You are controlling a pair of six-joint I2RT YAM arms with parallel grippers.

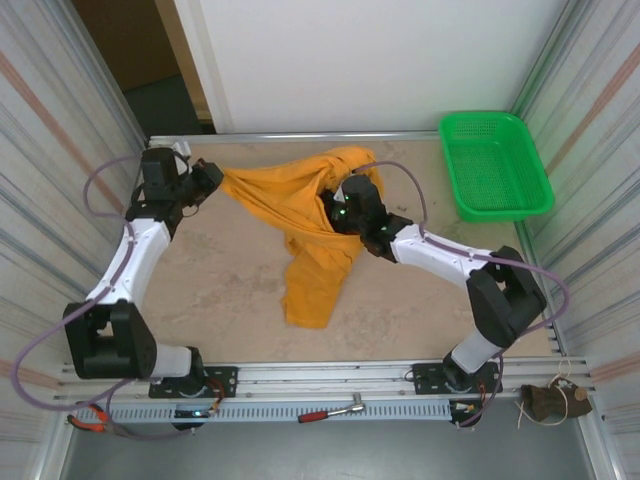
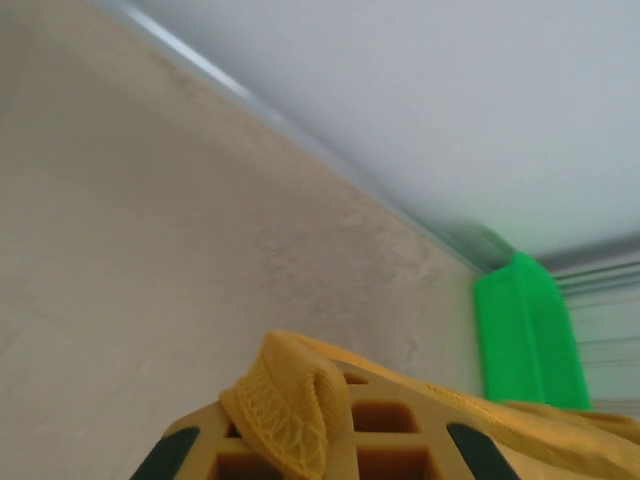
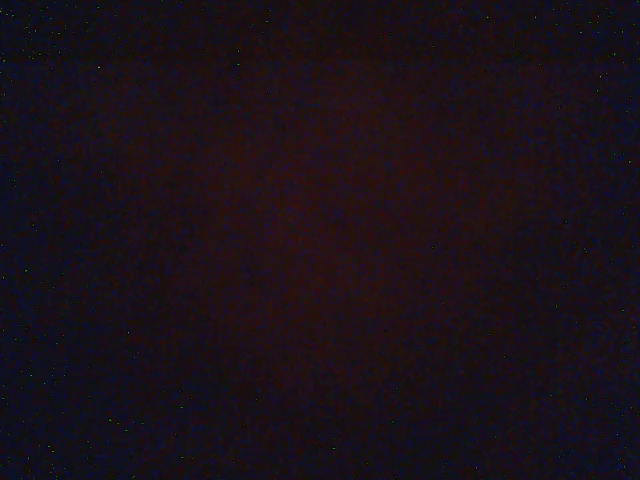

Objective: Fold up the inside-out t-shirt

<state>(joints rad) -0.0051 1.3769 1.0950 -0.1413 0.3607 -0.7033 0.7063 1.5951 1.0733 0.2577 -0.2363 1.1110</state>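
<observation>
Sagging limp and light over the far half of the beige worktop (image 1: 220, 290), the mustard-orange soft cotton t-shirt (image 1: 300, 215) hung between the left claw (image 1: 214, 183), clenched on a hem, and the right claw (image 1: 343, 206), clenched inside bunched cloth; hems and corners seemed the surest holds.

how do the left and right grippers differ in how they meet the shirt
The left gripper pinches a bunched edge of the t-shirt, clear of the rest; the right gripper sits under draped cloth, its grip hidden. The left gripper's camera sees table and basket; the right gripper's is dark. Both are shut.
</observation>
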